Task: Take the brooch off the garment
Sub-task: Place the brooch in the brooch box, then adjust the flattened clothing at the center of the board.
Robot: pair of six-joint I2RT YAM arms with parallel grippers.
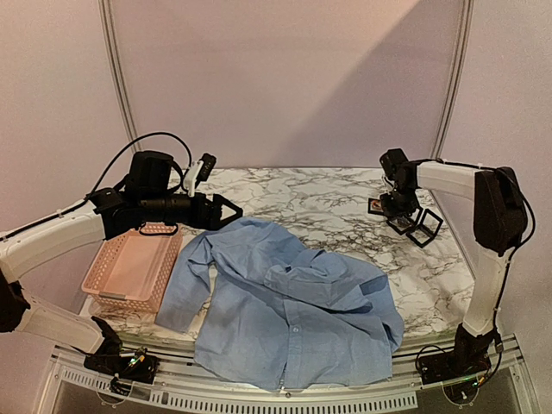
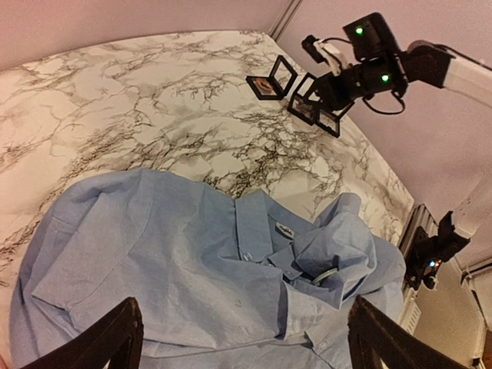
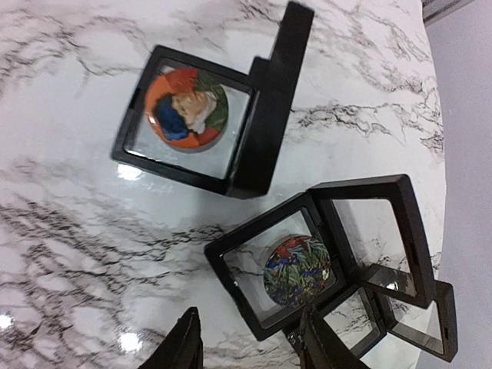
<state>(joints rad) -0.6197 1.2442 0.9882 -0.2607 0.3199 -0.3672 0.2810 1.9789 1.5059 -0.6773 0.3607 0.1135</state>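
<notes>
The light blue shirt (image 1: 285, 315) lies crumpled on the marble table, collar toward the right. In the left wrist view a round pale-rimmed disc (image 2: 327, 275), seemingly the brooch, shows edge-on in a fold of the shirt (image 2: 177, 261) beside the collar, mostly hidden. My left gripper (image 1: 229, 211) hovers open and empty above the shirt's far left sleeve; its fingers (image 2: 108, 342) frame the shirt. My right gripper (image 1: 402, 216) is open and empty, low over the display cases at the back right; its fingertips (image 3: 183, 347) sit just near of an open case.
A pink plastic basket (image 1: 129, 272) stands at the left edge. Black display cases lie at the back right: one holds an orange and blue brooch (image 3: 187, 108), one open case holds a red, blue and green brooch (image 3: 296, 265), one open case (image 3: 407, 315) is empty.
</notes>
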